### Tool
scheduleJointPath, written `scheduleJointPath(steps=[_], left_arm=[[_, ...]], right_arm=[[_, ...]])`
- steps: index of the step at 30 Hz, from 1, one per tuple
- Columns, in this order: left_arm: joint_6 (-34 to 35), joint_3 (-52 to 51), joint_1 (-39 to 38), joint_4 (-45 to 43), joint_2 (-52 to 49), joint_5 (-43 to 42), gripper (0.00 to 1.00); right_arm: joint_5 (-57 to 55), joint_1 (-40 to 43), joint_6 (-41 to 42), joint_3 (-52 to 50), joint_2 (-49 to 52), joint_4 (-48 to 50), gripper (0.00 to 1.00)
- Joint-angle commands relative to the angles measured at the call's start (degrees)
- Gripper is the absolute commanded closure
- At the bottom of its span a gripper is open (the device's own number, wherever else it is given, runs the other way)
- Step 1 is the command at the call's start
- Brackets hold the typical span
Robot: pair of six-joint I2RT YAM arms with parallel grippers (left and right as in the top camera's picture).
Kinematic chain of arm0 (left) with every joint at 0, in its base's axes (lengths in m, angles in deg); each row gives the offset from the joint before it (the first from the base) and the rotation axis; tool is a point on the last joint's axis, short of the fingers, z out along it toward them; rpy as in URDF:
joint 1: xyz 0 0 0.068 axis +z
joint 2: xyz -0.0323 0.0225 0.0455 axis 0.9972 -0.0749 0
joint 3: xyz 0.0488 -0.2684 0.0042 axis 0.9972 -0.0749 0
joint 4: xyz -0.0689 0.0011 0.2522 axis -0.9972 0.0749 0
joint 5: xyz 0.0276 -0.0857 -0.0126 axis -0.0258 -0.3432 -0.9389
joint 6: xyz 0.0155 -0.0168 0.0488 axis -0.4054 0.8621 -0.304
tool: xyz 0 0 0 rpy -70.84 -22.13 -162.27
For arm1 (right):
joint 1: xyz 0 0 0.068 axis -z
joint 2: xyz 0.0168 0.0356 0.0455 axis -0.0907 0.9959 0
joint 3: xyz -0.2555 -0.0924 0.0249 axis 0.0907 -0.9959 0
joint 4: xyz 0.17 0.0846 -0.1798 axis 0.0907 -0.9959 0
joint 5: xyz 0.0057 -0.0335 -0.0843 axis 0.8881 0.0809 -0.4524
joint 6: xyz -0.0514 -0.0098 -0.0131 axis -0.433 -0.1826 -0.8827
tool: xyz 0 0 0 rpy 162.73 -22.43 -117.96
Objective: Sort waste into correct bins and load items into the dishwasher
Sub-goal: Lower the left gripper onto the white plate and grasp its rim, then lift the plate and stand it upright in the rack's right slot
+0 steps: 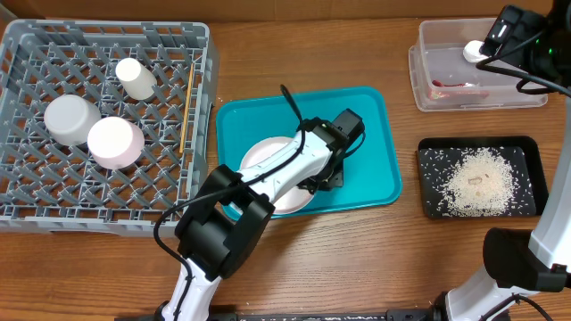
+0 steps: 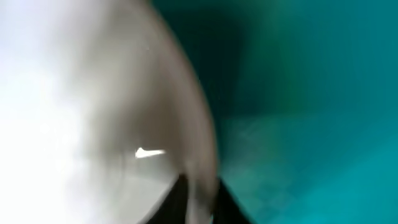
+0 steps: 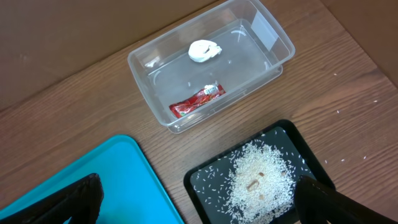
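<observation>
Centrally, the teal tray (image 1: 375, 116) is seen on the tabletop (image 1: 312, 267), with the white plate (image 1: 268, 153) lying in its left half, close to the tray's lower rim. The plate is largely covered by the left arm (image 1: 277, 174). In the blurred left wrist view, the left claw (image 2: 200, 198) is pressed together on the plate's pale rim, which runs between the two dark fingers. The right half of the tray is left bare. The grey rack (image 1: 27, 201) fills the upper left of the overhead frame, its right wall just beside the tray's left edge. In the rack are found a small white cup (image 1: 136, 78), a white bowl (image 1: 71, 119), a second pale bowl (image 1: 116, 143) touching it, and the chopsticks (image 1: 187, 107) laid along the right wall. Open lattice is left along the rack's lower and upper-left parts. At the upper right the clear tub (image 3: 273, 34) holds the paper wad (image 3: 204, 50) and the red-and-white wrapper (image 3: 198, 100), well apart from each other. Below it the black tray (image 3: 196, 180) carries the rice bits (image 3: 261, 177), heaped at the middle and scattered toward its edges. The right claw (image 3: 199, 186) is spread wide high above the right end of the clear tub, holding nothing. A strip of bare tabletop separates the teal tray from the black tray.
</observation>
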Motion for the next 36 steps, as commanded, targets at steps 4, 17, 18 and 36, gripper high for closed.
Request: scheduleJointPath(steps=[4, 17, 18, 36], left_arm=[[-3.54, 7.93, 3.1, 9.03, -2.05, 4.31, 0.96], [-15.19, 48.83, 20.11, 30.73, -2.05, 1.31, 0.96], [-17.22, 50.95, 21.92, 30.49, -2.05, -1.86, 0.96], [-58.9, 51.82, 48.15, 29.62, -2.12, -61.51, 0.96]], right_arm=[[-0.39, 0.17, -0.42, 0.11, -0.04, 0.13, 0.0], [-0.39, 0.17, -0.39, 0.11, -0.04, 0.13, 0.0], [-0.39, 0.17, -0.39, 0.11, -0.04, 0.13, 0.0], [-0.39, 0.17, -0.39, 0.11, -0.04, 0.13, 0.0]])
